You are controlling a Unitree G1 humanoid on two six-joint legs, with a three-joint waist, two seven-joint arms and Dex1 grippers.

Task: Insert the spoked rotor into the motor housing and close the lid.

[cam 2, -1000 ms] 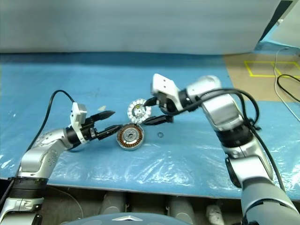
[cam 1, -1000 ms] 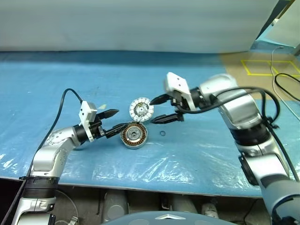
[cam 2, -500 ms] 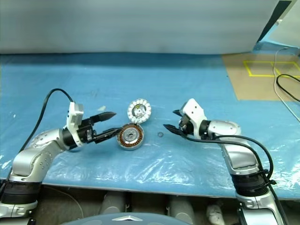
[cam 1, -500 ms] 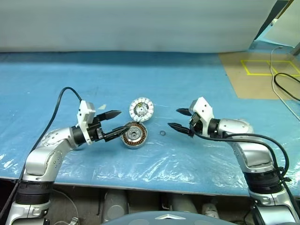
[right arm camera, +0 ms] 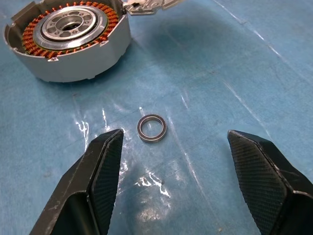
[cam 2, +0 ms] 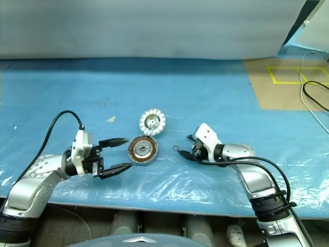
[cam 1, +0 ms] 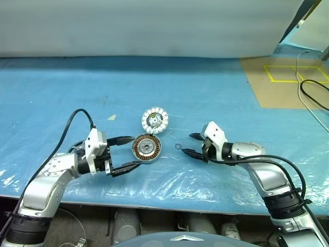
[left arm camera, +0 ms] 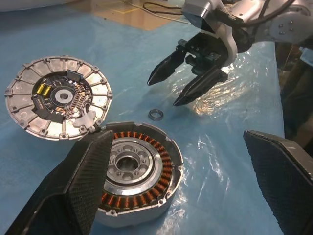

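Left of the spoked rotor (cam 1: 146,148), the left gripper (cam 1: 128,153) hangs with its fingers spread wide, empty. The motor housing (cam 1: 154,120) lies flat just in front of the rotor. Right of the rotor sits a small dark ring (cam 1: 178,146), with the right gripper (cam 1: 189,144) gaping, empty, beside it.

Right gripper (cam 1: 191,144) came down from above the spoked rotor to low over the table, jaws apart, ending just beside the small dark ring (cam 1: 178,147). Left gripper (cam 1: 128,152) moved level toward the robot, jaws apart.
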